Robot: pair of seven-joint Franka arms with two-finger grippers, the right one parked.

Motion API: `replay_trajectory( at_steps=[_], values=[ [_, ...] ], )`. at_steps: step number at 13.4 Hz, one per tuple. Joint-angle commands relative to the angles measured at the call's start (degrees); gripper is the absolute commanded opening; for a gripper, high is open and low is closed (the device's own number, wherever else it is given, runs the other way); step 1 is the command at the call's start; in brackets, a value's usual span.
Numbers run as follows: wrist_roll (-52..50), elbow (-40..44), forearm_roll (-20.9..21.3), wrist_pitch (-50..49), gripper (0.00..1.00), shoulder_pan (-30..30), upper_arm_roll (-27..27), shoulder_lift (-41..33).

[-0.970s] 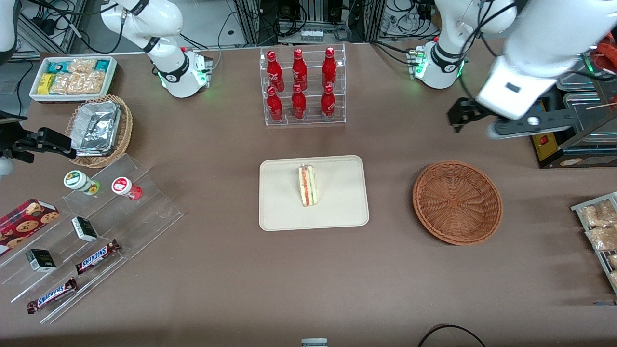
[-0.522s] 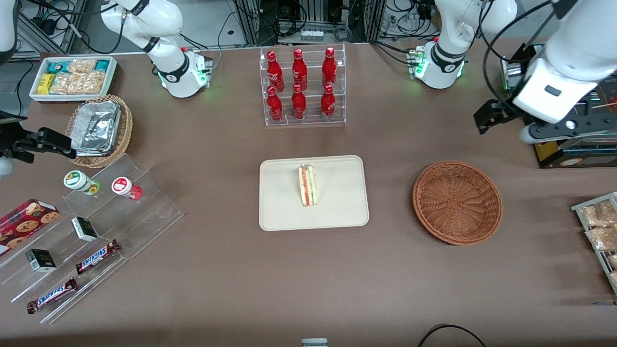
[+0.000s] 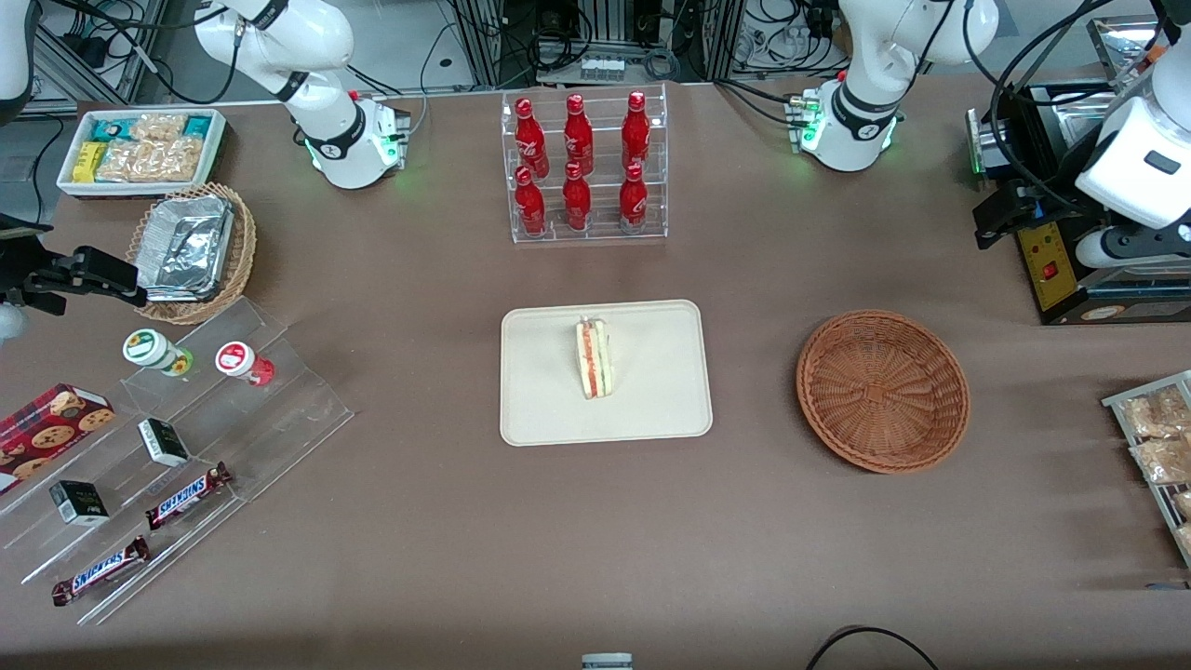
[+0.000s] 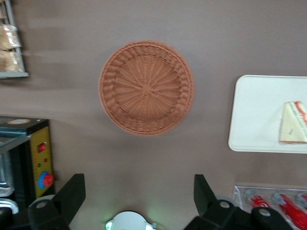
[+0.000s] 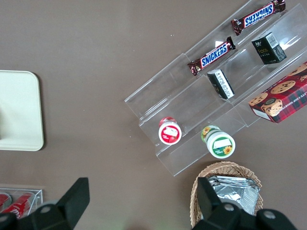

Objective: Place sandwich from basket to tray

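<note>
The sandwich stands on its edge on the cream tray at the table's middle, with red and green filling showing. It also shows in the left wrist view on the tray. The reddish-brown wicker basket sits beside the tray toward the working arm's end and holds nothing; it also shows in the left wrist view. My left gripper hangs high, farther from the front camera than the basket and out toward the working arm's end. It is open and empty.
A clear rack of red bottles stands farther back than the tray. A black machine with a yellow panel is close under the gripper. A wire rack of bagged snacks sits at the working arm's end. An acrylic stand and a foil-filled basket lie toward the parked arm's end.
My left gripper has moved steadily away from the basket toward the working arm's end of the table. The sandwich, tray and basket have not moved.
</note>
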Motion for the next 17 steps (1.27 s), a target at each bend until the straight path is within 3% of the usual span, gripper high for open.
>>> replay_trajectory(
  at_steps=[1,4,5,9,17],
  values=[
    [0.49,-0.35,-2.04,-0.47,1.00,11.35,-11.30,-0.70],
    [0.67,-0.52,-1.43,-0.73,1.00,27.78,-28.68,-1.66],
    [0.76,-0.87,-1.16,-0.65,1.00,31.40,-32.13,-2.28],
    [2.43,-5.17,-0.11,-0.03,1.00,32.58,-33.05,-5.88],
    [3.48,-2.19,0.24,-0.56,1.00,32.67,-32.87,-3.52]
  ],
)
